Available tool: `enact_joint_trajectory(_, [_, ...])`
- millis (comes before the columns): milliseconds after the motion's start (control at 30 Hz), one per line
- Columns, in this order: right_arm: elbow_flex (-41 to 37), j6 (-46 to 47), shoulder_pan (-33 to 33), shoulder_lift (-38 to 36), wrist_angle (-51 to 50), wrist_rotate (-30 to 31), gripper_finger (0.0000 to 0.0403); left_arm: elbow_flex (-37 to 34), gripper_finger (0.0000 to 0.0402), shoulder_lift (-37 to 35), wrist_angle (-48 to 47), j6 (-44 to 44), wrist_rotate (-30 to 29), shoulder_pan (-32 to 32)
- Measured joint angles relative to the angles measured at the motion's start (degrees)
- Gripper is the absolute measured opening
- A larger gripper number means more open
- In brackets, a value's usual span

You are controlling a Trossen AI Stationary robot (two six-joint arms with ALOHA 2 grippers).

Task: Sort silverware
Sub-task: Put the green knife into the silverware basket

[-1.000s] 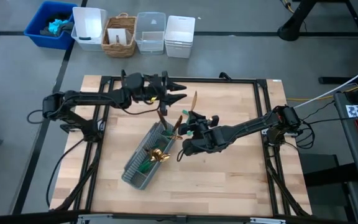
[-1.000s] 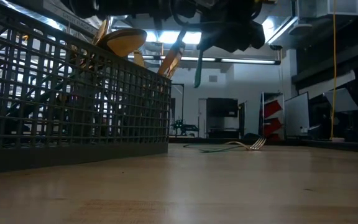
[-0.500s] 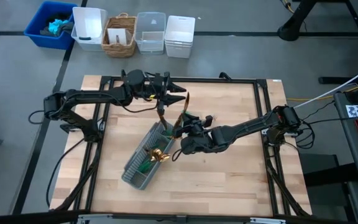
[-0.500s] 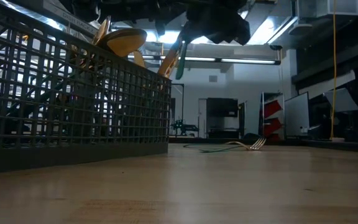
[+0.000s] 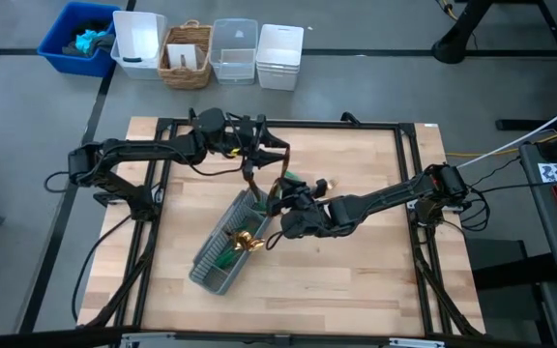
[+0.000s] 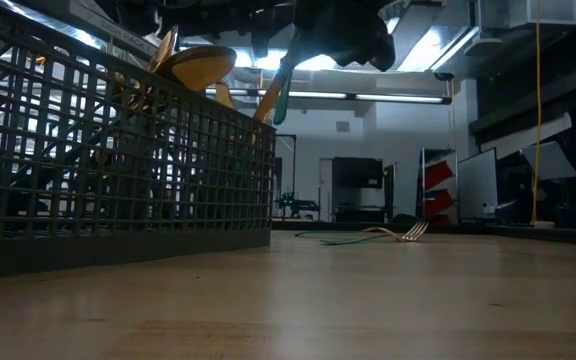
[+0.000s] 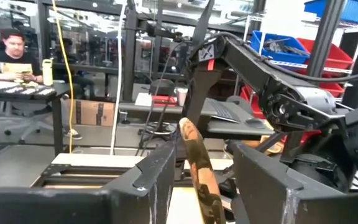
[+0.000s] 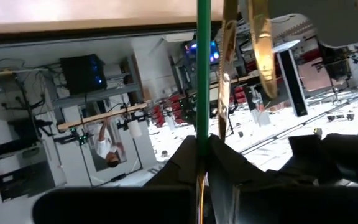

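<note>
grey mesh caddy (image 5: pixel 222 246) | blue bin (image 5: pixel 71 39) | wicker basket (image 5: pixel 188 56)

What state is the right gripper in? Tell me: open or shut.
Shut on a green-handled utensil. The right wrist view shows the right gripper with both fingers pressed against the slim green handle.

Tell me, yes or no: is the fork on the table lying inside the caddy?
No. In the low view the fork lies on the bare table, well apart from the caddy.

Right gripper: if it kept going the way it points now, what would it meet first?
Probably the grey mesh caddy. The right gripper, shut on a green-handled utensil, points toward the caddy's upper end, where gold utensil heads stick up. Depth is unclear, so those heads could come first.
</note>
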Motion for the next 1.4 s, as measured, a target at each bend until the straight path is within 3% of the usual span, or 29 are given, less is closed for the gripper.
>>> enact_joint_trajectory(233, [0.00, -0.22, 0.00, -0.03, 3.03, -1.14, 0.0019, 0.00, 0.0133, 1.07, 0.07, 2.11, 0.32, -0.86])
enact_joint_trajectory(533, [-0.02, -0.69, 0.00, -0.04, 2.87, -1.01, 0.0019, 0.00, 0.0011, 1.08, 0.72, 6.54, 0.93, -1.12])
enact_joint_trajectory(700, [-0.04, -0.34, -0.07, -0.04, 2.89, -1.04, 0.0029, 0.00, 0.0008, 1.08, 0.66, 4.21, 0.82, -1.07])
enact_joint_trajectory(933, [-0.04, 1.68, -0.15, -0.04, 2.95, -0.60, 0.0074, 0.00, 0.0002, 1.06, 0.56, 3.83, 0.57, -1.09])
enact_joint_trajectory(1200, [-0.02, 12.47, 0.07, -0.04, 7.25, -0.90, 0.0100, -0.11, 0.0000, -1.48, 0.43, 3.39, 0.08, -0.49])
enact_joint_trajectory(1400, [0.00, 20.00, 0.03, -0.04, 10.15, 5.44, 0.0091, -0.11, 0.0000, -5.49, 0.01, 3.23, 0.25, 0.25])
